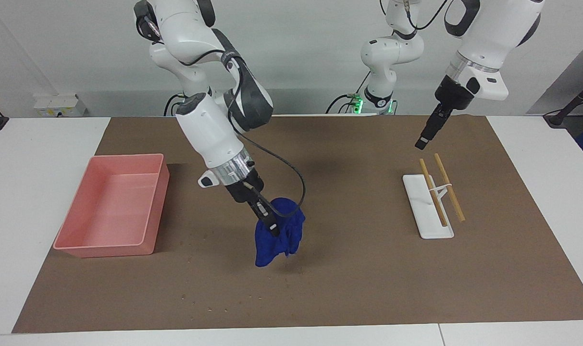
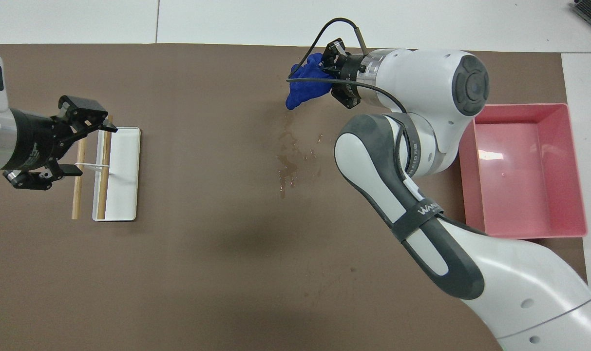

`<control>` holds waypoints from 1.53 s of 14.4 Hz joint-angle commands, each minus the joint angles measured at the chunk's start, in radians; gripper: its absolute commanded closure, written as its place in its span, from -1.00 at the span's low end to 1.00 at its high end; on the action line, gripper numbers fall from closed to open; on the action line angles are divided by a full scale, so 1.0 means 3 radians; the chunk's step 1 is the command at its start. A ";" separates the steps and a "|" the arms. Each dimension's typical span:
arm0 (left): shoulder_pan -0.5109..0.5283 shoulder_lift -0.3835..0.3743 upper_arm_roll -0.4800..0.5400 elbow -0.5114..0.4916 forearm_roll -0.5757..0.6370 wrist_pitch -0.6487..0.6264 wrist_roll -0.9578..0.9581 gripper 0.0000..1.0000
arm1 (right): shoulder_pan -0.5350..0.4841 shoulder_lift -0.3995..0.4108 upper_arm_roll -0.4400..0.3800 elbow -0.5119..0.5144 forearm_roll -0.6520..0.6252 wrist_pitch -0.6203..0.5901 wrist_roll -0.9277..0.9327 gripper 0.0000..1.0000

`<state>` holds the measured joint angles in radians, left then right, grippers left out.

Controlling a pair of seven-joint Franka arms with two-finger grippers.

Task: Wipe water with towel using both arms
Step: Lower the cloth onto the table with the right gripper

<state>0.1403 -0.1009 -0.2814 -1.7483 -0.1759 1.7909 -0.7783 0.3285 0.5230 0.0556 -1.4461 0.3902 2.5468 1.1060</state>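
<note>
Water (image 2: 289, 163) lies mid-mat (image 1: 368, 288); bin (image 1: 109, 206) toward the right arm's end of it, tray (image 1: 426, 211) bearing two sticks (image 1: 449, 187) toward the left arm's end.

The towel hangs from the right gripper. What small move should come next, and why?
Probably lower the right gripper so that the towel presses flat on the mat at the end of the water farthest from the robots. The towel hangs bunched from the shut gripper, its lowest tip still well above the mat, and the water looks unwiped. The left gripper waits open above the white tray.
</note>
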 commanded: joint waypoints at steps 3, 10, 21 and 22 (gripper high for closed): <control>0.0028 -0.0073 0.0099 0.0065 0.0300 -0.0503 0.1661 -1.00 | 0.0218 0.0505 0.0014 0.0167 -0.0210 0.0504 -0.0577 1.00; -0.0135 0.0484 0.0110 0.0873 0.0477 -0.0908 0.1801 -1.00 | 0.0418 0.0722 0.0014 0.0030 -0.0626 0.0842 -0.0563 1.00; -0.0717 0.0199 0.0789 0.0348 0.0934 -0.0903 0.2410 -1.00 | 0.0562 -0.0254 0.0014 -0.1677 -0.0616 0.0873 -0.0430 1.00; -0.0749 0.0142 0.0830 0.0255 0.0934 -0.0852 0.2405 -1.00 | 0.0562 -0.0321 0.0019 -0.1750 -0.0616 0.0853 -0.0430 1.00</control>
<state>-0.0269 0.0204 -0.0841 -1.5659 0.0877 1.5140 -0.0605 0.5027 0.5211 0.0551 -1.8316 0.2166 2.7920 0.9578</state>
